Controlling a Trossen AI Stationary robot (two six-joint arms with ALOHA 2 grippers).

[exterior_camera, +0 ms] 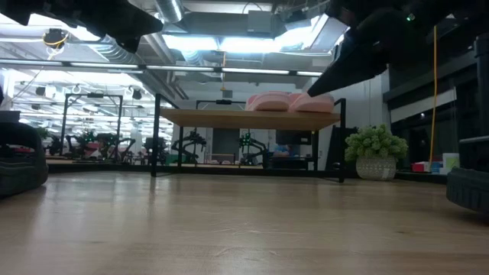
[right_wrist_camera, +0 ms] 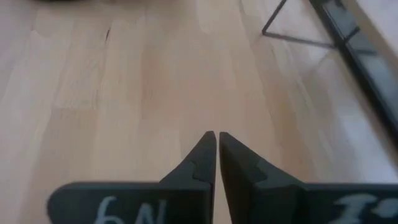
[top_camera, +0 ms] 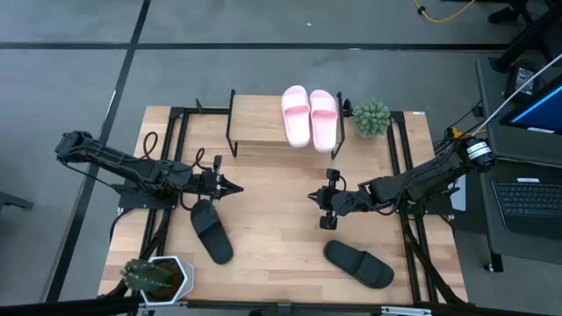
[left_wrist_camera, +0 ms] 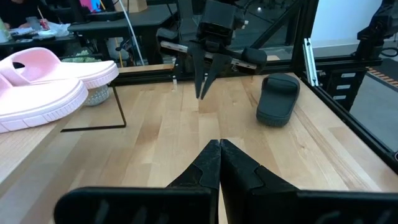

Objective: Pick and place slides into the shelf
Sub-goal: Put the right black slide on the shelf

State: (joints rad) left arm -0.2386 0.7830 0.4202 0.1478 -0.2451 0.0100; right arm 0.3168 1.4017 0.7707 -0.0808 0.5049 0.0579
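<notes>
1. We see the shelf (top_camera: 259, 123) standing at the far middle of the table (top_camera: 272, 228), its light wood board raised on thin black legs.
2. On the right end of that board lie the two pink slides (top_camera: 310, 117), side by side and touching, their toes pointing away from the arms. From the low view they show as a pale pair (exterior_camera: 289, 101) on top of the board, and the left wrist view catches them at its edge (left_wrist_camera: 43, 84).
3. One black slide (top_camera: 212, 231) lies on the table near the left front, just under and in front of the left gripper (top_camera: 235, 187).
4. The other black slide (top_camera: 358, 262) lies at the right front of the table, well apart from the first, angled across the boards. The left wrist view shows it too (left_wrist_camera: 278, 98).
5. The left gripper hovers over the table's middle left, pointing toward the centre; its own view shows the two dark fingers (left_wrist_camera: 199, 171) pressed together with nothing between them.
6. The right gripper (top_camera: 313, 197) faces it from the middle right, apart from it, and its fingers (right_wrist_camera: 199, 158) are likewise closed on nothing above bare wood.
7. A green potted plant (top_camera: 371, 118) stands just right of the shelf; another plant in a white pot (top_camera: 158, 276) sits at the front left corner.
</notes>
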